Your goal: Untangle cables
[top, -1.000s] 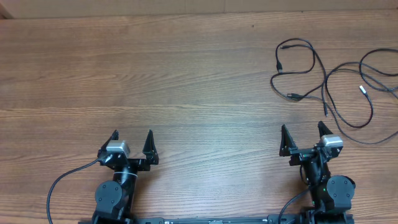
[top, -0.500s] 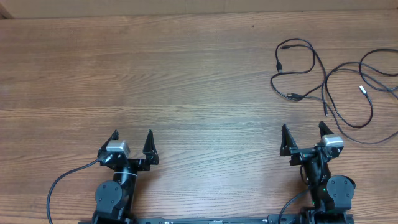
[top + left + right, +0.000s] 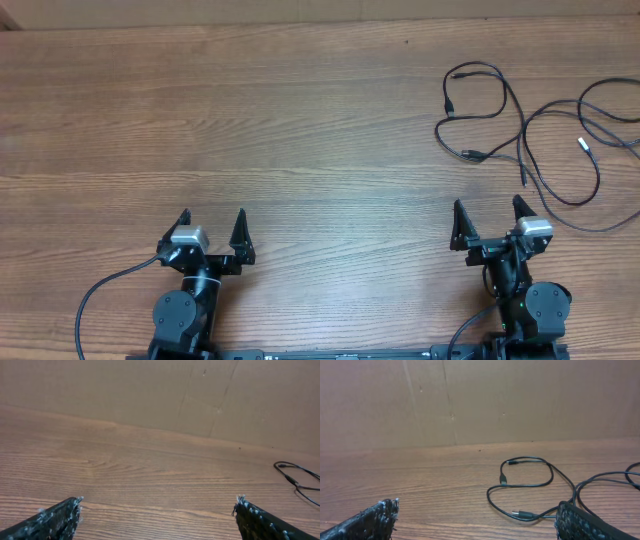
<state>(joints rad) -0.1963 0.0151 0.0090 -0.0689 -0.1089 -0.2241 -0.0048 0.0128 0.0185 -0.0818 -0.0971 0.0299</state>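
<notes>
The left hand (image 3: 213,215) at the lower left of the overhead view and the right hand (image 3: 487,203) at the lower right both have their fingers spread wide and hold nothing, exactly as in the earlier frame. Beyond the right hand, the cables (image 3: 470,154) lie in loose, overlapping loops on the wooden tabletop (image 3: 300,130) at the upper right. They run off the right edge, lie apart from both hands, and have not shifted since then.
</notes>
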